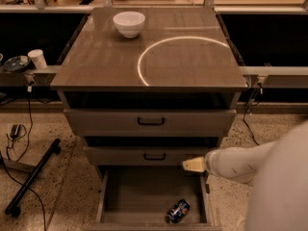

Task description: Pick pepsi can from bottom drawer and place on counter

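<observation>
Claw (193, 164) hovers at right edge of open bottom drawer (139, 196), just under middle drawer (120, 156) front, open/closed can't tell, while pepsi can (177, 211) lies on drawer floor front-right, below claw & apart from it, white bowl (129, 23) up on table (106, 66).

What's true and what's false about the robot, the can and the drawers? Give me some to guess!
1. The pepsi can lies in the bottom drawer. True.
2. The white bowl stands on the counter. True.
3. The end effector holds the pepsi can. False: it hovers by the middle drawer, above the bottom drawer's right side, apart from the can.
4. The bottom drawer is shut. False: it is pulled open.
5. The pepsi can is in the back left corner. False: it is near the front right.
</observation>
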Robot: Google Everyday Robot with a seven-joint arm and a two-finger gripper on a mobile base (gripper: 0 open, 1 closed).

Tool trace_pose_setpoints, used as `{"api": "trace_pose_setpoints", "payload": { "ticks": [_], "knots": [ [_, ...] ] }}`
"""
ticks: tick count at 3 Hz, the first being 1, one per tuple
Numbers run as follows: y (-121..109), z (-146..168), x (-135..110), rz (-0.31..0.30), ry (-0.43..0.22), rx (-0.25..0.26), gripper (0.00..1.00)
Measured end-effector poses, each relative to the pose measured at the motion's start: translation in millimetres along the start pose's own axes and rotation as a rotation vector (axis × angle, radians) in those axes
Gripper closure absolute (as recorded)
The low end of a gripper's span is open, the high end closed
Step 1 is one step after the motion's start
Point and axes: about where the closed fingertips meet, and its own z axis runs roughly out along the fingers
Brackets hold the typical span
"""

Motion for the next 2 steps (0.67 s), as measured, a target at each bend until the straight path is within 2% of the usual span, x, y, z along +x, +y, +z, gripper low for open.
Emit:
{"api": "trace_pose_setpoints", "payload": {
  "ticks": [1,2],
  "knots": [
    [5.4,5.5,-13.5,0.020,-0.003,0.029,0.00],
    [5.4,5.5,-13.5,0.020,-0.003,0.029,0.00]
  ]
}}
